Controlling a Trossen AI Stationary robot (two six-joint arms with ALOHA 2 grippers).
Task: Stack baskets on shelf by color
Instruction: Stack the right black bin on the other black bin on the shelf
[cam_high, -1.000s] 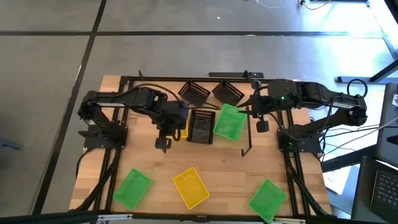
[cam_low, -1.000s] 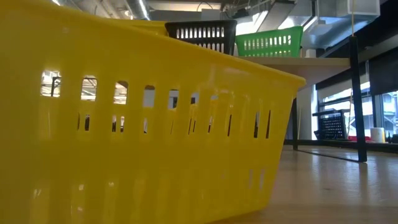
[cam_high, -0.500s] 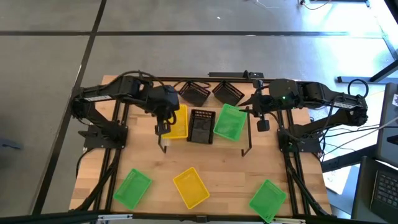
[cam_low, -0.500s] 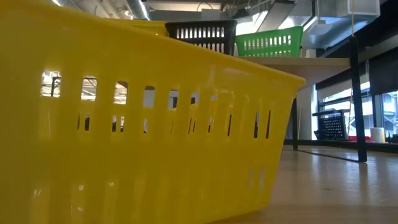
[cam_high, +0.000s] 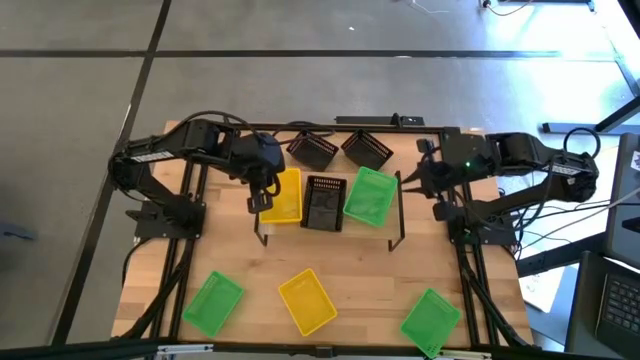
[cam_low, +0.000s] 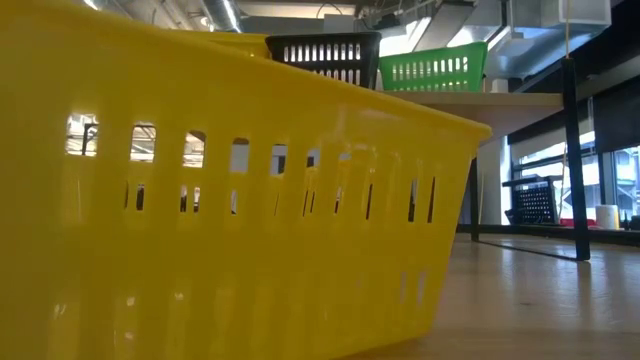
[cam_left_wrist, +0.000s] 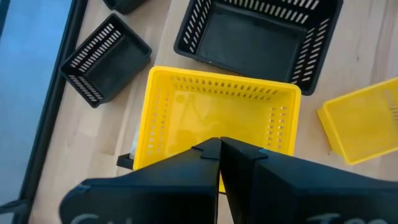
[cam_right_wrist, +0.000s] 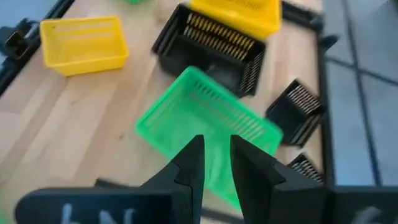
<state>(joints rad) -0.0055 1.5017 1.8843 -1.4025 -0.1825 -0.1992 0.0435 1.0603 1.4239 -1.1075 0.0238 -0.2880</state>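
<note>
Three baskets sit side by side on the shelf: a yellow basket, a black basket and a green basket. My left gripper is shut and hovers over the left end of the yellow basket, apart from it. My right gripper is narrowly open and hangs off the shelf's right end, looking toward the green basket. In the low view the shelf board carries the black basket and the green basket.
Two black baskets lie on the table behind the shelf. Along the near edge lie a green basket, a yellow basket and another green basket. That yellow basket fills the low view's foreground.
My left gripper has drawn back from the shelf's near side, moving toward the far and left edges, and now hovers over the yellow basket's left end. My right gripper has moved a little toward the table's right edge, away from the green basket. No basket has moved.
</note>
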